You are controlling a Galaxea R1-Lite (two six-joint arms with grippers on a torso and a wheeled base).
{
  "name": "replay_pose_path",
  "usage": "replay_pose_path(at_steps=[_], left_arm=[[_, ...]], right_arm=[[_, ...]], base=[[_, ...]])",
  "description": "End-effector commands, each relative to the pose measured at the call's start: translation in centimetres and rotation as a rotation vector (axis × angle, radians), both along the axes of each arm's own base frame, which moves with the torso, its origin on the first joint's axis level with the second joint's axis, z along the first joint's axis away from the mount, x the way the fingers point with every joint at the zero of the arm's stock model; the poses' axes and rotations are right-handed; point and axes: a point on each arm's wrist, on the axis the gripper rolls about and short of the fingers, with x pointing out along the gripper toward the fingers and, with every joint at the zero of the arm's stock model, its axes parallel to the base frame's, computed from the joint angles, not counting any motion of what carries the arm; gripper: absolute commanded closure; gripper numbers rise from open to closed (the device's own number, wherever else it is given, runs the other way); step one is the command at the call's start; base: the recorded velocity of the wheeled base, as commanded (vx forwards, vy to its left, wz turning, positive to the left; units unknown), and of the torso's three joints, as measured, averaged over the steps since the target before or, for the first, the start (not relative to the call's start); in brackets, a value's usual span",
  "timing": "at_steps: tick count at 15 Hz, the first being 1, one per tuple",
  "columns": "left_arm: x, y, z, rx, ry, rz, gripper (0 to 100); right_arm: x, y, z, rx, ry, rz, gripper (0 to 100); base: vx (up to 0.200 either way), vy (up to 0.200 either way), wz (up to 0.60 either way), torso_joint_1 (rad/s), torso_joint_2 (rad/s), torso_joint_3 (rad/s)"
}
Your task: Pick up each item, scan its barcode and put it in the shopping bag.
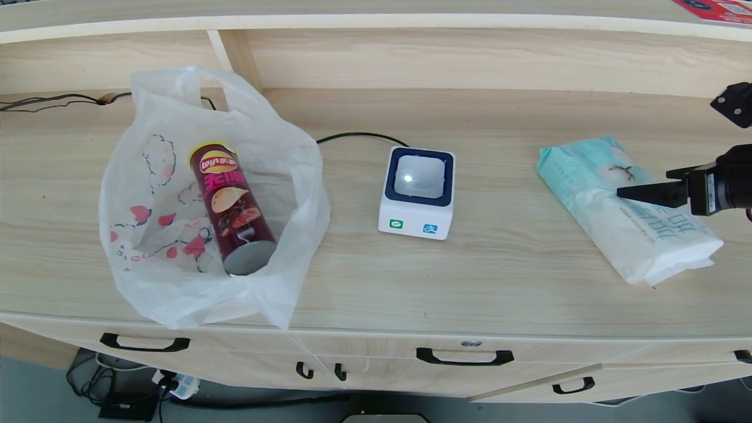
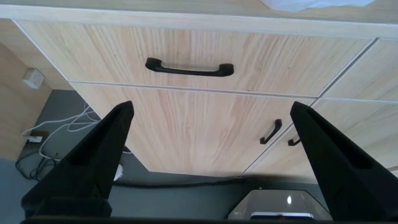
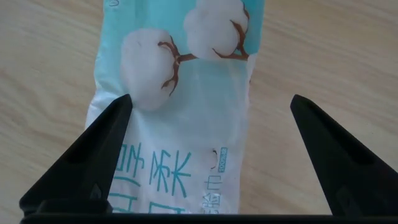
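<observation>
Right gripper [image 3: 211, 98] is over the tissue pack [image 1: 640, 235], fingers spread wide and gripping nothing. From the wrist view I can't tell whether they touch the wrapper. The pack lies flat at the right end of the counter [image 1: 499, 282], slanted, with its near end short of the front edge. Its wrapper is pale teal and white, printed with cotton bolls and blue characters.

There's plenty of bare wood between the pack and the barcode scanner [image 1: 418, 191], which sits mid-counter with its window facing up. It has two small icons on its front face, one green and one blue. Its black cable [image 1: 358, 136] loops away toward the back panel.

On the left, the white shopping bag [image 1: 153, 147] is open and printed with red hearts, and its lower folds reach the counter's front edge. A chips can [image 1: 232, 205] lies inside it, dark red with a red-and-yellow logo and pictured crisps, silver base toward me.

Left gripper [image 2: 211, 106] hangs below counter level, fingers wide apart and empty, facing a drawer front with a black handle [image 2: 188, 67].
</observation>
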Motion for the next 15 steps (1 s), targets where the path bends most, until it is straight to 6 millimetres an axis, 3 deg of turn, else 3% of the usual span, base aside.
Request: replay_pose_path(at_steps=[1, 4, 10, 12, 15], left_arm=[[0.0, 0.0, 0.0, 0.0, 0.001, 0.001, 0], [0.0, 0.0, 0.0, 0.005, 0.001, 0.001, 0], [0.0, 0.0, 0.0, 0.026, 0.001, 0.001, 0], [0.0, 0.0, 0.0, 0.02, 0.001, 0.001, 0], [0.0, 0.0, 0.0, 0.02, 0.001, 0.001, 0]], right_arm=[[0.2, 0.1, 0.4, -0.001, -0.017, 0.005, 0], [0.3, 0.9, 1.5, 0.004, -0.053, 0.026, 0], [-0.1, 1.2, -0.2, 0.044, 0.018, 0.018, 0], [0.0, 2.3, -0.1, 0.046, 0.014, 0.054, 0], [0.0, 2.4, 0.8, 0.043, -0.018, 0.059, 0]], base=[[0.0, 0.0, 0.0, 0.0, 0.0, 0.0], [0.0, 0.0, 0.0, 0.0, 0.0, 0.0], [0.0, 0.0, 0.0, 0.0, 0.0, 0.0], [0.0, 0.0, 0.0, 0.0, 0.0, 0.0], [0.0, 0.0, 0.0, 0.0, 0.0, 0.0]])
